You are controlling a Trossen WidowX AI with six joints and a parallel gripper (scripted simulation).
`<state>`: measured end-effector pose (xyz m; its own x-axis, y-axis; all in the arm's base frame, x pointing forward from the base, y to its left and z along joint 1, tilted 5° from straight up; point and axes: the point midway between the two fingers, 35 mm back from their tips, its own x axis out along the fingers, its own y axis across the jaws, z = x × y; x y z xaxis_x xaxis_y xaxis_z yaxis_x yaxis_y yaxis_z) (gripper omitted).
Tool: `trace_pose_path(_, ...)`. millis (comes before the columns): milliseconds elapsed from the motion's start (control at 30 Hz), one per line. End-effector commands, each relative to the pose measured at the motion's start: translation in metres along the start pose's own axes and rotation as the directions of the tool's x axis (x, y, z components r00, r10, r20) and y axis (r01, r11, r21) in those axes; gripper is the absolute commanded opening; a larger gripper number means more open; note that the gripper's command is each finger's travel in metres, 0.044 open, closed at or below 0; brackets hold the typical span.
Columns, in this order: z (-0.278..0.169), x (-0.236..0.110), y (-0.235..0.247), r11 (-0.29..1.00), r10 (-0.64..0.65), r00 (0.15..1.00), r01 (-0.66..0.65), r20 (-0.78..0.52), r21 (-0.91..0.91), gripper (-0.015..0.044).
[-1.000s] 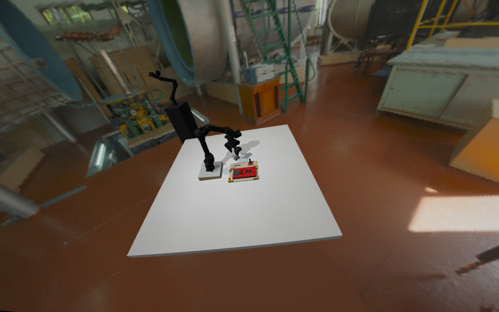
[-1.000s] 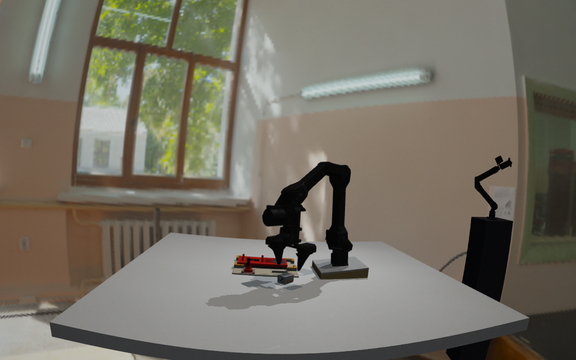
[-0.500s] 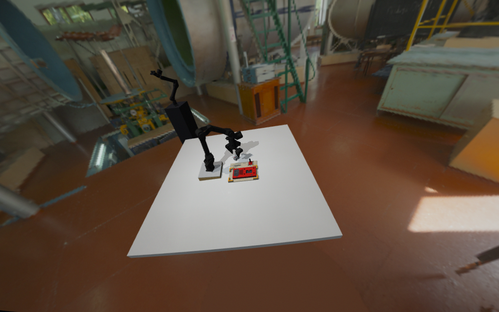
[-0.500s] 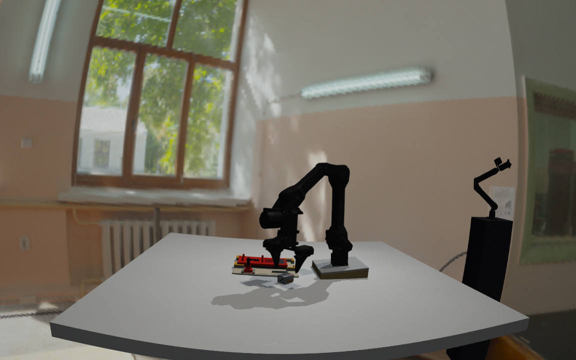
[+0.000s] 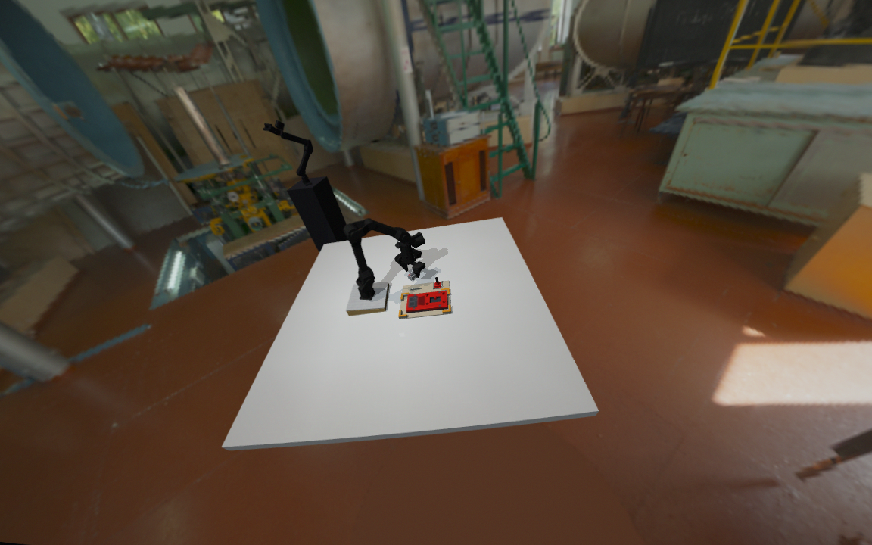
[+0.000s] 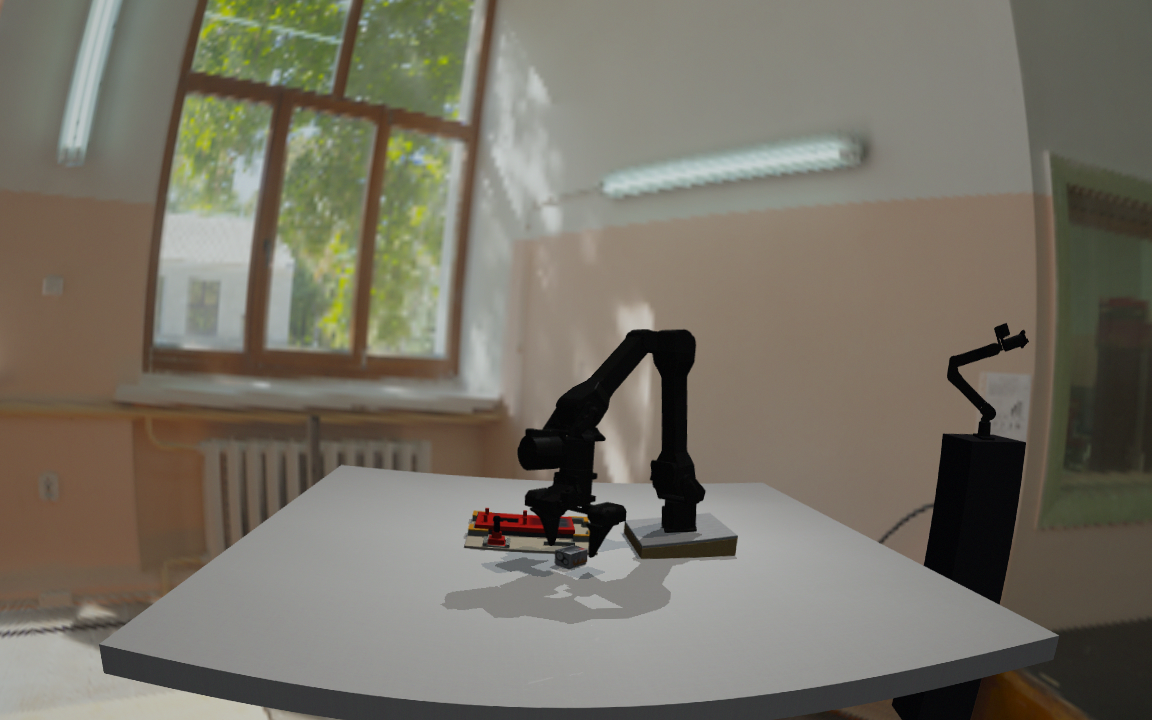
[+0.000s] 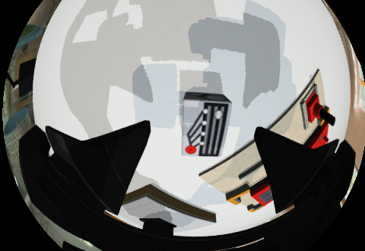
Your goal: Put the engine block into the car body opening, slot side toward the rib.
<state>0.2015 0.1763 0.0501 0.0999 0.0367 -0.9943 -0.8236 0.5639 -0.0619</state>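
The engine block is a small grey box with black stripes and a red dot on top. It sits on the white table beside the beige board. My gripper is open and empty above the block, its fingers wide apart, one to each side of it in the wrist view. The red car body lies on the beige board. A dark opening shows in its top. One finger hides part of the body in the wrist view. The rib is too small to tell.
A small red fixture with a black lever stands up from the board. Yellow corner pieces flank the car body. My arm's base plate is near the board. Another arm stands on a black pedestal beyond the table.
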Motion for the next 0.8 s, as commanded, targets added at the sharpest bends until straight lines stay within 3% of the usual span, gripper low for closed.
trace_pose_path(0, -0.0004, 0.0066, 0.0006, 1.000, 0.003, 1.000, -0.003, 0.000, -0.004, 0.0440)
trace_pose_path(67, -0.0005, 0.0076, 0.0006, 1.000, 0.003, 1.000, -0.003, 0.000, -0.004, 0.0440)
trace_pose_path(433, -0.0005, 0.0076, 0.0006, 1.000, 0.003, 1.000, -0.003, 0.000, -0.004, 0.0151)
trace_pose_path(667, -0.0005, 0.0076, 0.0006, 1.000, 0.003, 1.000, -0.003, 0.000, -0.004, 0.0105)
trace_pose_path(767, -0.0003, 0.0067, 0.0006, 1.000, 0.003, 1.000, -0.003, -0.001, -0.005, 0.0026)
